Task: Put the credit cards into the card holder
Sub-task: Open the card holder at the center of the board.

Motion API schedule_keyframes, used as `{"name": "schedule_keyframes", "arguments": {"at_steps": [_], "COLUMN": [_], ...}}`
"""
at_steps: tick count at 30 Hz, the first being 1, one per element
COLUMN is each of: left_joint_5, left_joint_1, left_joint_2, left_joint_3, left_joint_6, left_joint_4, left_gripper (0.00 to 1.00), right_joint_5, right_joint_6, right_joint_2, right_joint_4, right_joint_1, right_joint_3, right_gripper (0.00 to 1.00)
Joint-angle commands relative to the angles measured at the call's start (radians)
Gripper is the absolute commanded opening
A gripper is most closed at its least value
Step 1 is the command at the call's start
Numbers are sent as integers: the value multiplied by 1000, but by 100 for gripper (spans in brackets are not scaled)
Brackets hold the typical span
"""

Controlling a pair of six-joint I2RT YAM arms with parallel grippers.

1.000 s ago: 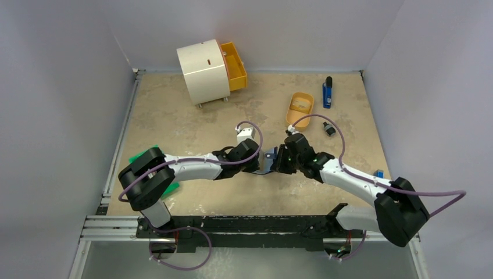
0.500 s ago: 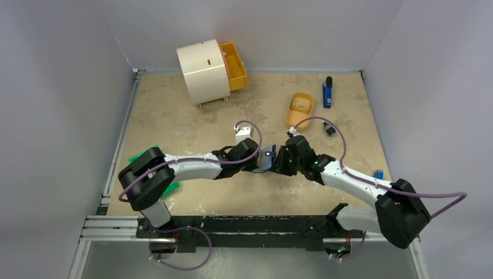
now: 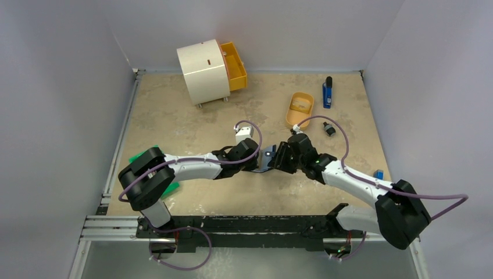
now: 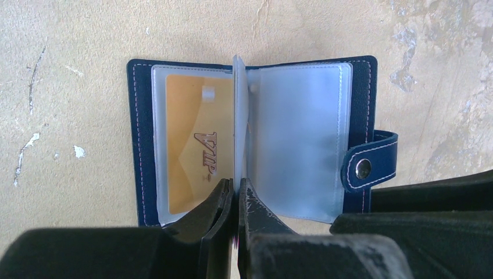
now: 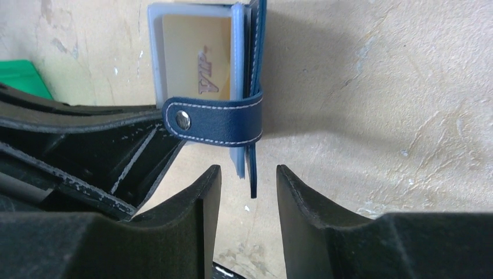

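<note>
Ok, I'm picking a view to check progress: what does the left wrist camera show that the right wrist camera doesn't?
Left wrist only: the card holder spread open, an empty clear sleeve, and the left gripper with jaws shut on a middle sleeve's edge. Right wrist only: a green box. Both: the right gripper with jaws open, the holder, its VIP credit card and the snap tab.

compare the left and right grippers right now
The left gripper is shut, pinching a clear sleeve of the card holder; the right gripper stands open, gripping nothing. The left is at the middle fold, the right by the snap-tab edge. Both are black.
</note>
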Motion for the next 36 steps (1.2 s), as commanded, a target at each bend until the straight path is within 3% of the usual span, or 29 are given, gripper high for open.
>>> {"name": "schedule_keyframes", "arguments": {"at_steps": [1,6,17,23,27,33,36], "left_joint_5": [-20,-15,-3,-20,-57,-131,-123], "left_joint_1": [6,6,6,6,7,6,6], "left_joint_2": [-9,-8,-3,-23,-66,-203,-282], "left_joint_3": [-13,-19,-25,-20,-11,-11,-35], "left_joint_6": [1,-1,-5,-2,17,45,67], "left_joint_4": [-16,-10,-6,-19,-65,-132,-93], "left_gripper": [0,0,0,0,13,40,47], "right_joint_5": [23,15,-28,-43,-42,-46,-48], "right_joint_6": [43,36,26,22,21,19,19], "right_joint_2": [26,95,172,195,189,187,186], "right_joint_4": [30,17,57,63,63,62,63], "right_joint_1": [-24,-35,-36,-37,-37,-36,-36], "right_joint_3": [23,49,69,86,90,92,94], "right_gripper": [40,34,32,11,2,2,2]}}
